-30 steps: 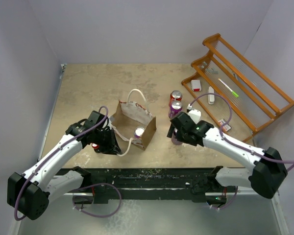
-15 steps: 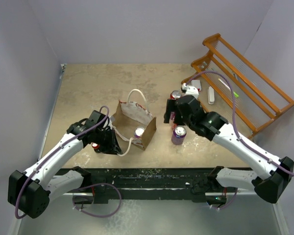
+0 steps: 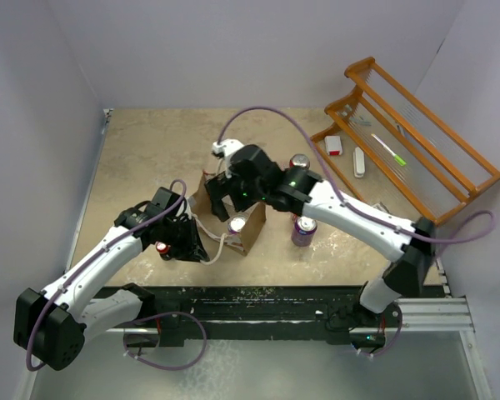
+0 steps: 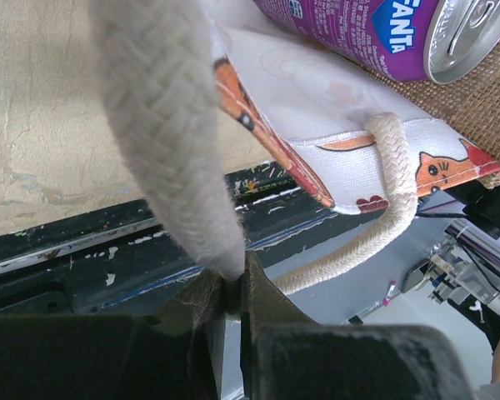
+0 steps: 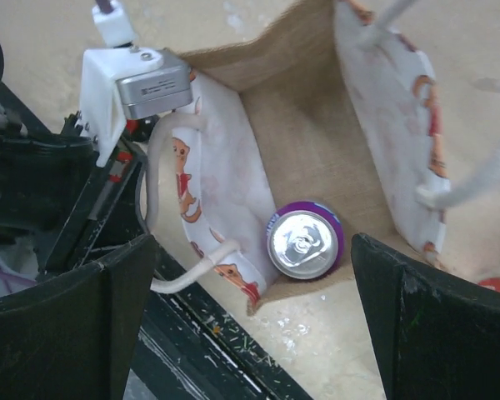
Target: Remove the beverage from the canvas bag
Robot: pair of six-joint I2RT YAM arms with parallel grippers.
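Partway done, I'd say: several cans [image 3: 304, 228] stand out on the table [image 3: 150, 150], but one purple can [image 5: 304, 240] sits in the canvas bag [image 5: 308, 150], near corner. L gripper [image 4: 233, 283] pinches a rope handle [image 4: 162, 125]. R gripper [image 5: 250, 242] hangs over the opening, jaws spread wide, nothing held.

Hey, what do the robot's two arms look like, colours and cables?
The left arm and right arm share white links, black joints and blocky black fingers. A thin purple cable loops along each.
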